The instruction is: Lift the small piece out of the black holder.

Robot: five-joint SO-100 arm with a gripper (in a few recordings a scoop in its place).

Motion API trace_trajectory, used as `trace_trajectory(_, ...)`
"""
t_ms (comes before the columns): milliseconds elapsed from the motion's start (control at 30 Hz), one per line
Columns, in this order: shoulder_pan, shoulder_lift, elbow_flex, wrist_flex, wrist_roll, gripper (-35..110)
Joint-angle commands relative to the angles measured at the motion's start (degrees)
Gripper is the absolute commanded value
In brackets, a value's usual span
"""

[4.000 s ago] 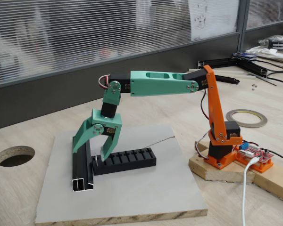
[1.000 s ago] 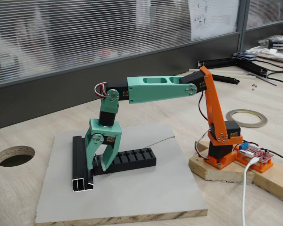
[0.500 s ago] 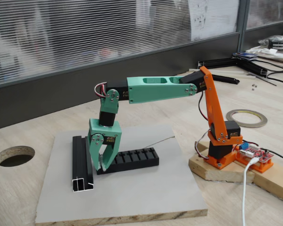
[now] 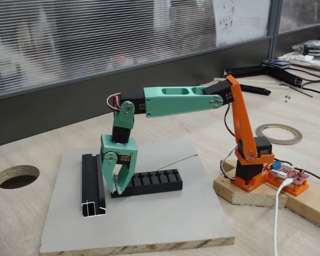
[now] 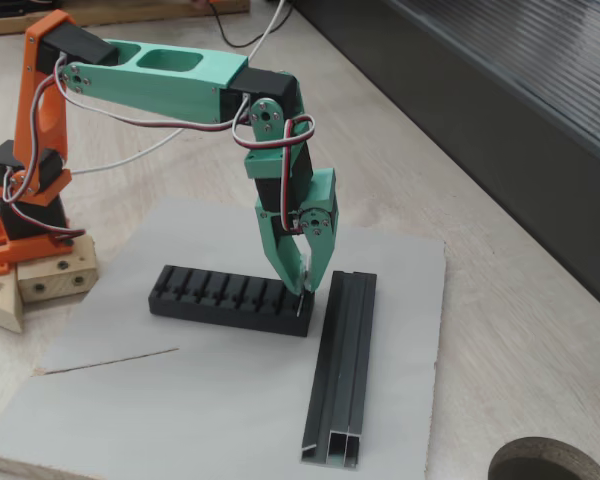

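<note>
One green gripper (image 5: 302,288) points straight down at the end of the black holder (image 5: 230,298) that lies nearest the black rail (image 5: 342,365). Its two fingers are close together, with just a thin gap. In a fixed view a tiny pale sliver, the small piece (image 5: 302,297), shows right at the fingertips, just over the last slot of the holder. It looks pinched between the tips, but it is too small to be sure, and I cannot tell if it is out of the slot or not.

In a fixed view the gripper (image 4: 116,188) hides that end of the holder (image 4: 152,181), and the rail (image 4: 92,184) lies just beside it, on the left. The holder and the rail both rest on a flat grey board (image 4: 149,224) on the wooden table (image 4: 21,213). A thin crack runs in the board too, from its edge to close by the holder. The arm's orange base (image 4: 248,160) stands on a wood block past the board's edge
</note>
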State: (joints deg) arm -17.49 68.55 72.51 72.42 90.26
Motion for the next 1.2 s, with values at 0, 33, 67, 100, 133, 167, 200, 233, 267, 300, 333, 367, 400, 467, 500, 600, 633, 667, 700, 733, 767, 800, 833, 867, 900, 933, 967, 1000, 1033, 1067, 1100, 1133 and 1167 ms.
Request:
trace_trajectory(0, -0.5, 2.4, -1.1, 0.1, 1.2, 6)
trace_trajectory(33, -0.5, 3.3, -1.1, 0.1, 1.2, 6)
trace_trajectory(67, -0.5, 4.4, -1.1, 0.1, 1.2, 6)
trace_trajectory(100, -0.5, 5.6, -1.1, 0.1, 1.2, 6)
trace_trajectory(133, -0.4, 6.7, -1.1, 0.1, 1.2, 6)
trace_trajectory(167, -0.3, 7.4, -1.1, 0.0, 1.2, 6)
trace_trajectory(200, -0.2, 7.7, -1.1, 0.0, 1.2, 6)
trace_trajectory(233, -0.2, 7.9, -1.1, 0.0, 1.2, 6)
trace_trajectory(267, -0.1, 8.1, -1.1, 0.0, 1.2, 6)
trace_trajectory(300, -0.1, 8.5, -1.1, 0.0, 1.2, 6)
trace_trajectory(333, -0.2, 9.1, -1.1, 0.0, 1.2, 6)
trace_trajectory(367, -0.3, 9.9, -1.1, 0.0, 1.2, 6)
trace_trajectory(400, -0.4, 10.7, -1.1, 0.0, 1.2, 6)
trace_trajectory(467, -0.4, 12.0, -1.1, 0.0, 1.2, 6)
trace_trajectory(500, -0.4, 12.0, -1.1, 0.0, 1.2, 6)
trace_trajectory(600, -0.4, 12.0, -1.0, 0.1, 1.2, 6)
trace_trajectory(633, -0.4, 12.0, -1.0, 0.1, 1.2, 6)
trace_trajectory(667, -0.4, 12.0, -1.0, 0.1, 1.2, 6)
trace_trajectory(700, -0.4, 12.0, -1.0, 0.1, 1.2, 6)
trace_trajectory(733, -0.4, 12.1, -1.0, 0.1, 1.2, 6)
trace_trajectory(767, -0.4, 12.1, -1.1, 0.1, 1.2, 6)
trace_trajectory(800, -0.3, 12.2, -1.1, 0.1, 1.2, 6)
trace_trajectory(833, -0.1, 12.3, -1.1, 0.1, 1.2, 6)
trace_trajectory(867, 0.1, 12.5, -1.2, 0.0, 1.2, 6)
trace_trajectory(900, 0.2, 13.1, -1.7, 0.0, 1.2, 6)
trace_trajectory(933, 0.3, 14.4, -2.5, 0.0, 1.2, 6)
trace_trajectory(967, 0.3, 15.9, -3.7, 0.0, 1.2, 6)
trace_trajectory(1000, 0.3, 17.0, -4.7, 0.0, 1.2, 6)
trace_trajectory(1033, 0.3, 17.5, -5.8, 0.0, 1.2, 6)
trace_trajectory(1067, 0.3, 18.2, -6.6, 0.0, 1.2, 6)
trace_trajectory(1100, 0.3, 18.3, -7.3, 0.0, 1.2, 6)
trace_trajectory(1133, 0.3, 18.4, -7.9, 0.0, 1.2, 6)
trace_trajectory(1167, 0.3, 18.5, -8.5, 0.0, 1.2, 6)
